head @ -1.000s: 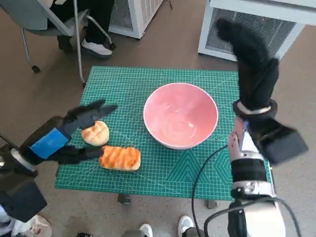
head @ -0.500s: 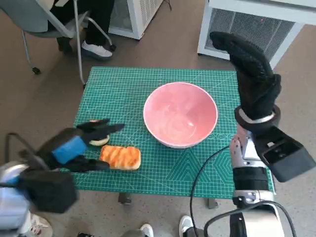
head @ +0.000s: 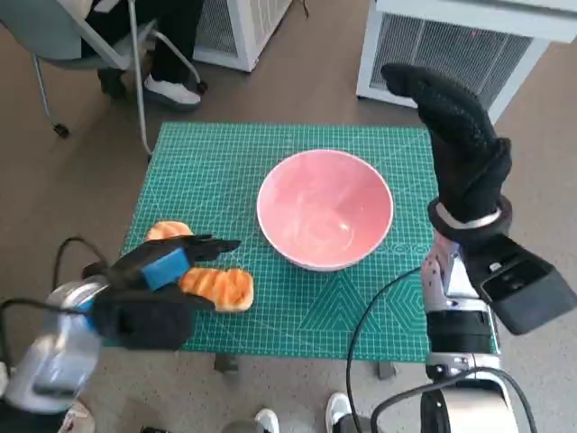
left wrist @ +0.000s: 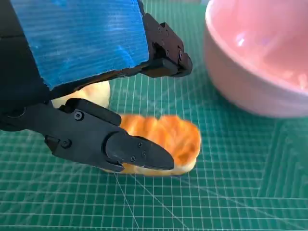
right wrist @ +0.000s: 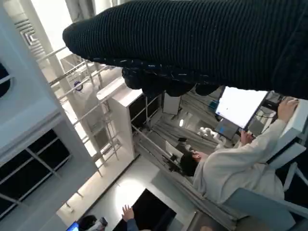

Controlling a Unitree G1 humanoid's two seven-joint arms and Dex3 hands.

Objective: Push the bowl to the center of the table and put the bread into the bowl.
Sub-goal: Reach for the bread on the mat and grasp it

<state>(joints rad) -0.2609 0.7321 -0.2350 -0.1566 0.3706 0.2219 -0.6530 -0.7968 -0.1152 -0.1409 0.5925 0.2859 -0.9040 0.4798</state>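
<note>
Two pieces of bread are on the green cutting mat [head: 270, 162]: a long toasted loaf [head: 219, 287] right under the left hand [head: 158, 266], and a round bun [head: 167, 231] just behind it. The left hand's fingers [left wrist: 139, 154] are spread over the loaf with nothing held yet, though contact can't quite be judged from the wrist view. For a decent grab, the loaf should probably be pinched across its narrow sides, then carried to the pink bowl [head: 325, 209] nearby. The right hand [head: 455, 135] is raised beyond the bowl, apparently empty. White ventilated cabinets [head: 451, 45] and a chair [head: 81, 36] are seen beyond.
</note>
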